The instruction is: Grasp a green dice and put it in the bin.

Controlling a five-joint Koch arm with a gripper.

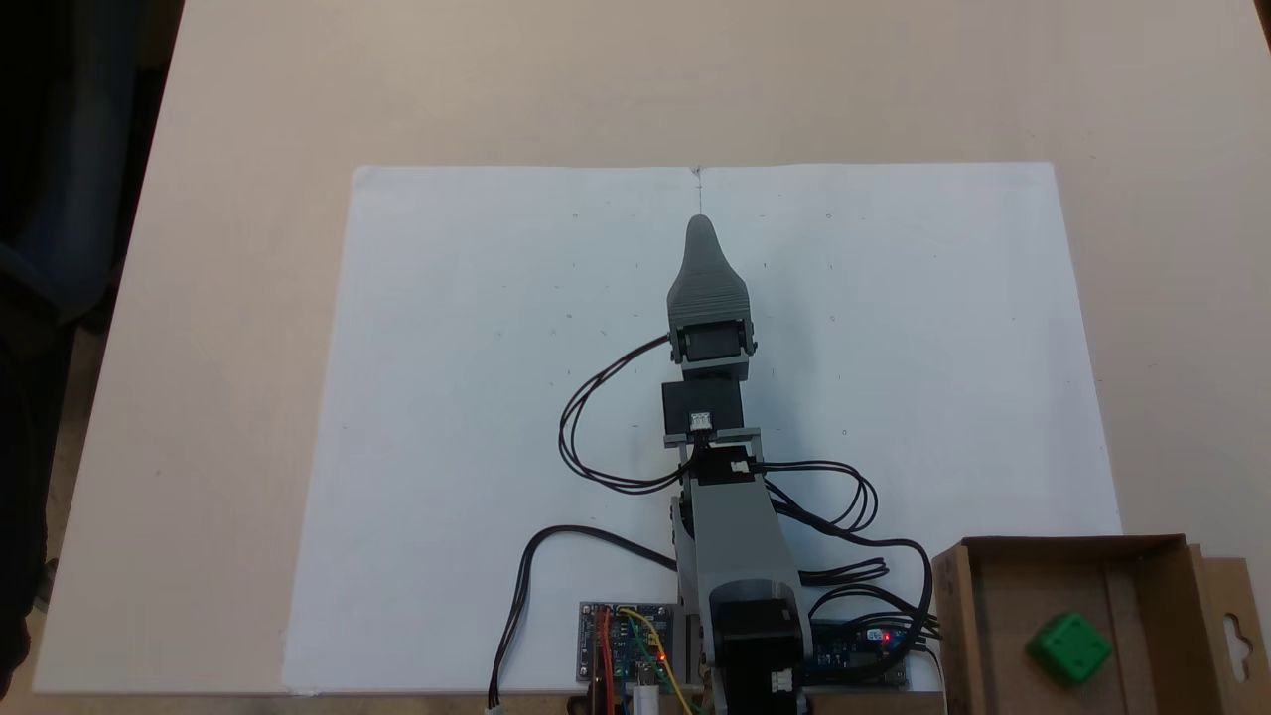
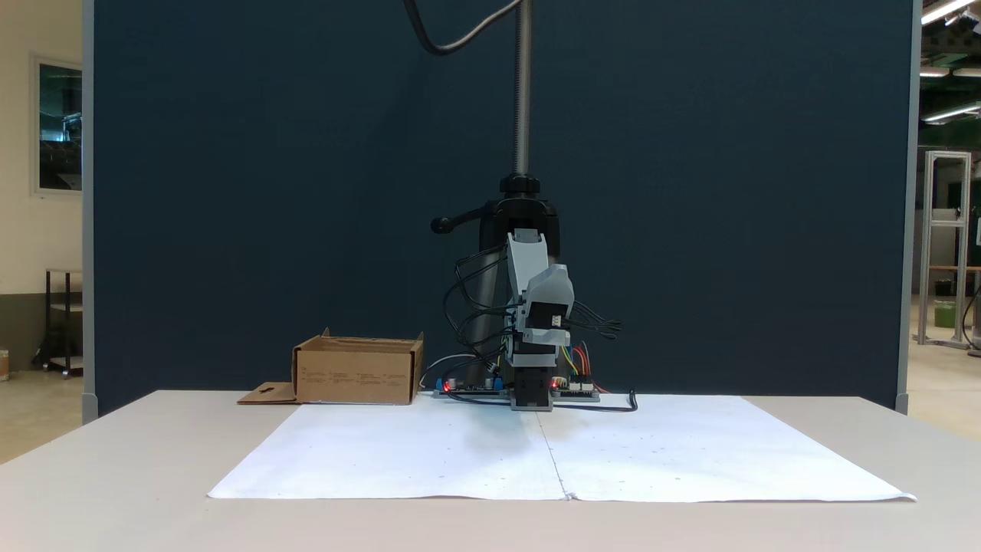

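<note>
The green dice (image 1: pixel 1069 646) lies inside the bin (image 1: pixel 1067 545), a brown cardboard box at the bottom right of a fixed view. In another fixed view the bin (image 2: pixel 358 373) stands left of the arm's base, its walls hiding the dice. The arm is folded over its base. Its gripper (image 1: pixel 701 230) points away over the middle of the white paper, far from the bin. From the front the gripper (image 2: pixel 549 290) shows end-on, one jaw behind the other, with nothing seen in it.
A large white paper sheet (image 1: pixel 477 397) covers the middle of the beige table (image 1: pixel 218 298). Circuit boards (image 1: pixel 626 645) and black cables (image 1: pixel 596 427) sit around the arm's base. A dark blue partition (image 2: pixel 268 192) and a camera pole (image 2: pixel 523 84) stand behind.
</note>
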